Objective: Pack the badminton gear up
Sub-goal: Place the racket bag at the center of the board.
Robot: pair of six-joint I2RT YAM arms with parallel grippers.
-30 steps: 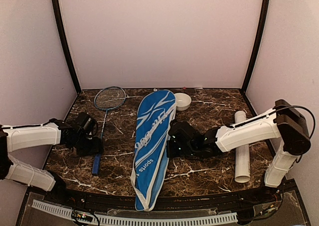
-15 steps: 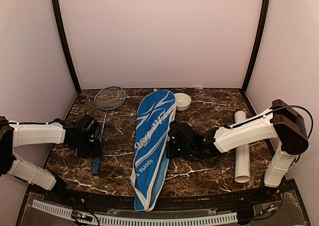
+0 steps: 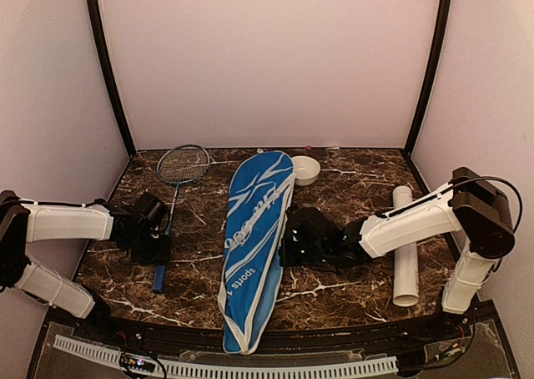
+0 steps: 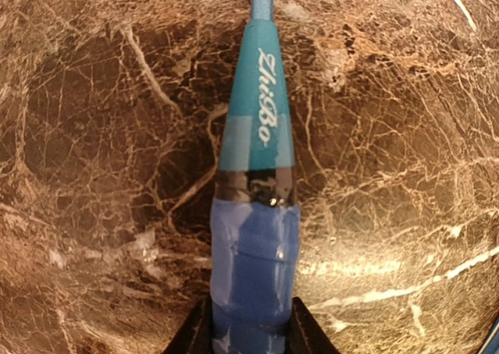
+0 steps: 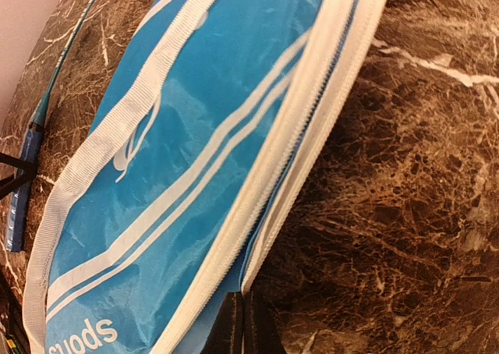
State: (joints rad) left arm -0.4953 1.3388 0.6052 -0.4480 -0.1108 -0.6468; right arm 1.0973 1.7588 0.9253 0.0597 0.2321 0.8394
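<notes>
Left wrist view: clamping left gripper narrowly on both sides of racket handle, flat on bench. Pressing right gripper, fully closed, against cover zip trim mid-bench. Farther right, spotting tube; at back, bowl.

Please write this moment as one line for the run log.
left gripper: jaws against both sides of racket handle | right gripper: shut at racket cover zipper edge | white tube: lying flat, right side
</notes>
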